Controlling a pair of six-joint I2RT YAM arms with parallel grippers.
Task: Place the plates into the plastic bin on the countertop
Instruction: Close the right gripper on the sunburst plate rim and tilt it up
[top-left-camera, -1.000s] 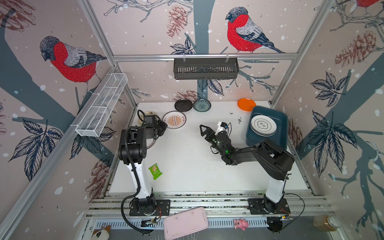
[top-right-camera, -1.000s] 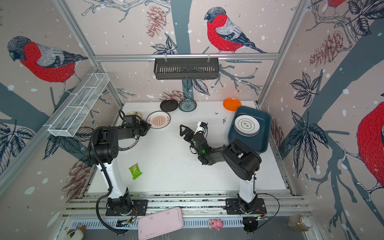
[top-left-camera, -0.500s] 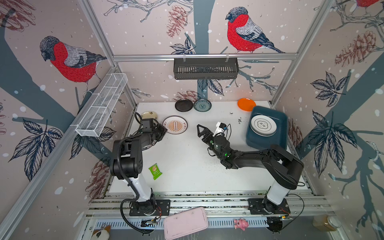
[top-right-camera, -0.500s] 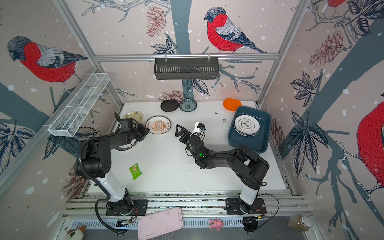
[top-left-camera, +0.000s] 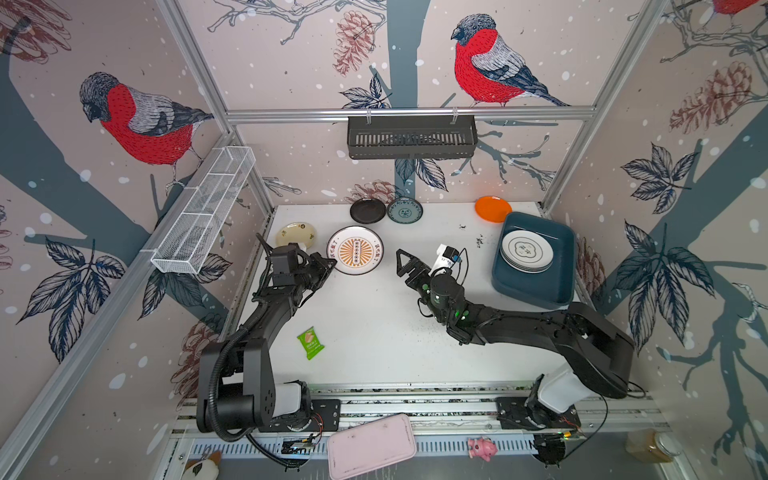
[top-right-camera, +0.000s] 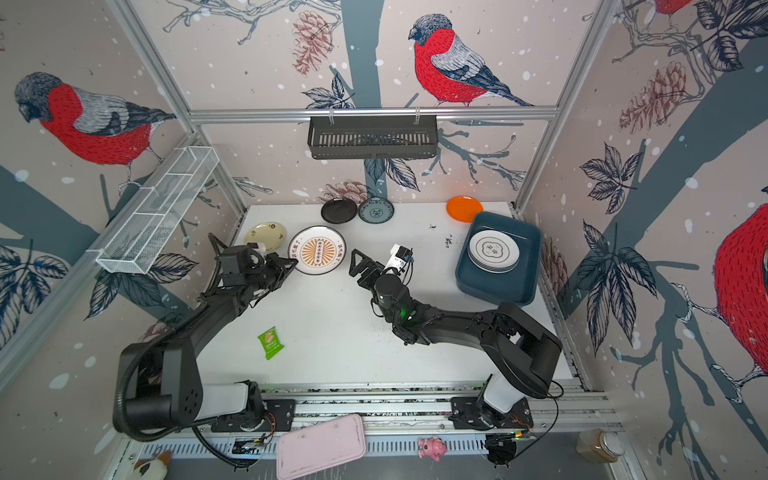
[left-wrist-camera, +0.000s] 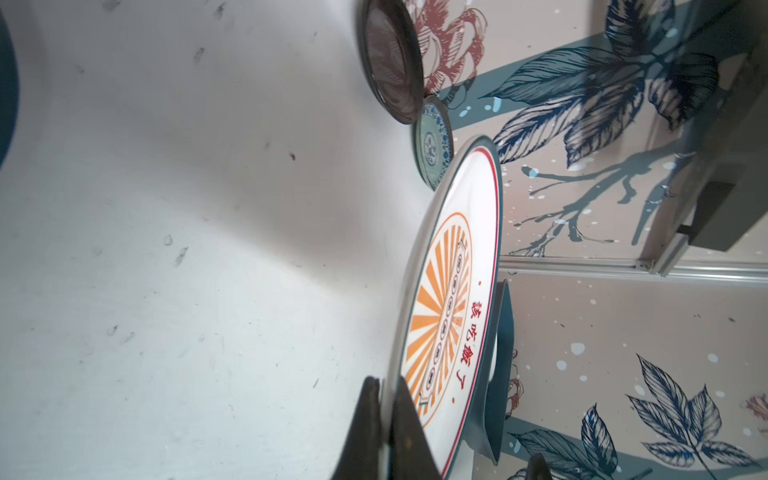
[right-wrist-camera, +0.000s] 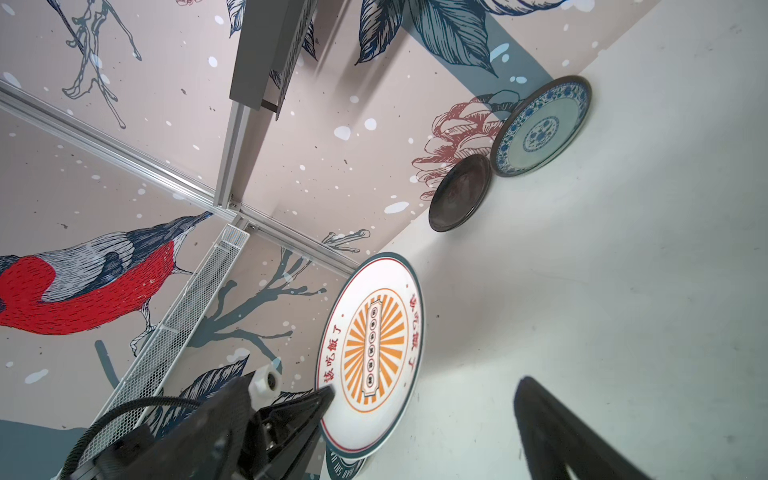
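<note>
Rim of the orange sunburst plate was seen pinched by the left gripper, whose jaws were drawn narrow onto the plate's left edge. In the left wrist view that edge was caught between the two dark fingertips. The plate was placed over the rear left part of the countertop, just beside the cream plate; whether it was lifted clear of the surface could not be told. Part of a dark-rimmed plate was shown just behind it in the left wrist view. The right gripper was held near the plate's right edge, apart from it, with its jaws spread wide and nothing between them. The plastic bin was set at the right side of the countertop, well apart from the gripped plate, with a stack of white plates inside it. A black plate, a teal-patterned plate and a plain orange plate were seen lying along the countertop's rear edge.
</note>
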